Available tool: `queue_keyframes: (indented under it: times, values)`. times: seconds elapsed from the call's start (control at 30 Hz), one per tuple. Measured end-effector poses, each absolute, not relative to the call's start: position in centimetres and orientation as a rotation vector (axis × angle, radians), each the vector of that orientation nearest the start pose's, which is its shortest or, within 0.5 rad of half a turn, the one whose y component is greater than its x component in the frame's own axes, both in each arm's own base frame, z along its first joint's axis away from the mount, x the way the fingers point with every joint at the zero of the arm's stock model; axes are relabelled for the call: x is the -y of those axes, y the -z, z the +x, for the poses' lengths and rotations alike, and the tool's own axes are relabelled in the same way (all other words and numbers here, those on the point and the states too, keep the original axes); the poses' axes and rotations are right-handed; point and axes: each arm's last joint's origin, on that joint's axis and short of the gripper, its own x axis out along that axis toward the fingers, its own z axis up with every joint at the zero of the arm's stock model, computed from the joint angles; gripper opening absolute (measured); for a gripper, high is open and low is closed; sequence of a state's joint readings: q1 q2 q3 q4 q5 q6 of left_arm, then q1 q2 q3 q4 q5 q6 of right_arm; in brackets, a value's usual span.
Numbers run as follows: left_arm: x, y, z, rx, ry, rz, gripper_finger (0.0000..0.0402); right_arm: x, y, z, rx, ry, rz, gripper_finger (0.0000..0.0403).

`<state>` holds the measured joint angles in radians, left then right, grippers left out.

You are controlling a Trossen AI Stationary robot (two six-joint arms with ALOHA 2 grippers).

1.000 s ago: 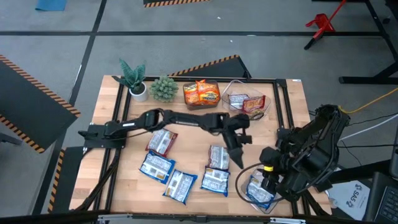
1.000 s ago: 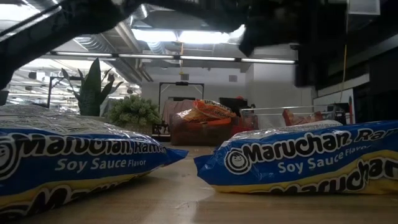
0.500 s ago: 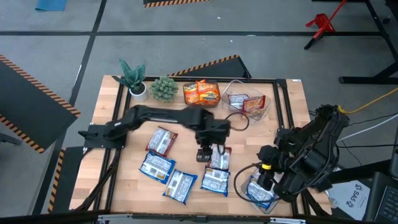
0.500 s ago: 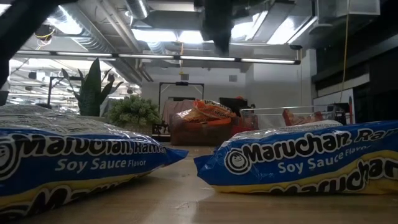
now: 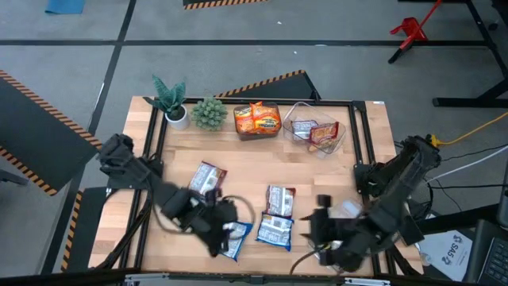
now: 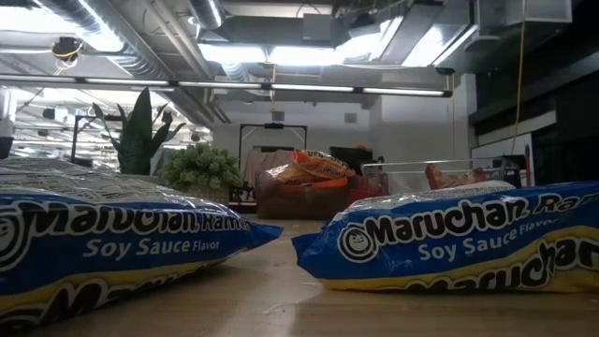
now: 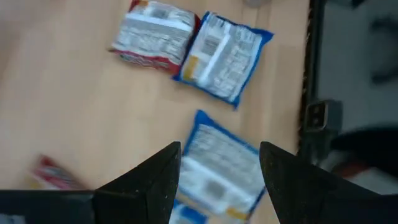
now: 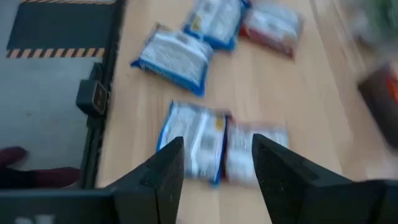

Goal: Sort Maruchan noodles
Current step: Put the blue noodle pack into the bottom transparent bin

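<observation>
Across the wooden table lie flat, crinkly plastic Maruchan noodles, blue packets reading "Maruchan Ramen, Soy Sauce Flavor". Both the left gripper and right gripper hover above them, jaws parted, holding nothing.

We see loose Maruchan noodles lying flat along the surface's near half: blue-and-white packets at the near edge, two red-brown ones nearer the middle. At the far edge, orange packets sit piled, with more packets beside them toward the far right corner.
</observation>
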<state>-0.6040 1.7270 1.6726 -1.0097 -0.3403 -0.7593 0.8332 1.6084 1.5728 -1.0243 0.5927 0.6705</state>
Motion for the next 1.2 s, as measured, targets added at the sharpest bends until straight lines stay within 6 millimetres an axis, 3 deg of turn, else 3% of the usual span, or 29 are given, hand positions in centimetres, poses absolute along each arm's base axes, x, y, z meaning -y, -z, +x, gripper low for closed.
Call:
queue_keyframes:
  times: [0.27, 0.4, 0.63, 0.8, 1.0, 1.2]
  values:
    - [22.8, -22.9, 25.9, -0.912, -0.171, -0.429, 0.0213, -22.2, -29.6, 29.9, -0.764, -0.17, -0.255, 0.0175]
    - [23.4, -19.7, 24.1, -0.916, -0.182, -0.508, 0.0213, -22.3, -27.2, 33.7, -0.714, -0.35, -0.315, 0.0175]
    - [23.8, -17.8, 21.7, -0.925, -0.274, -0.561, 0.0213, -21.8, -23.3, 38.4, -0.585, -0.581, -0.405, 0.0175]
    - [23.9, -16.6, 20.2, -0.892, -0.343, -0.629, 0.0213, -21.0, -20.1, 40.6, -0.559, -0.539, -0.528, 0.0175]
    - [23.7, -15.6, 19.2, -0.817, -0.417, -0.718, 0.0213, -22.1, -16.5, 41.3, -0.571, -0.489, -0.677, 0.0191]
    - [23.5, -15.2, 19.0, -0.807, -0.432, -0.726, 0.0213, -22.8, -16.2, 41.0, -0.574, -0.493, -0.693, 0.0272]
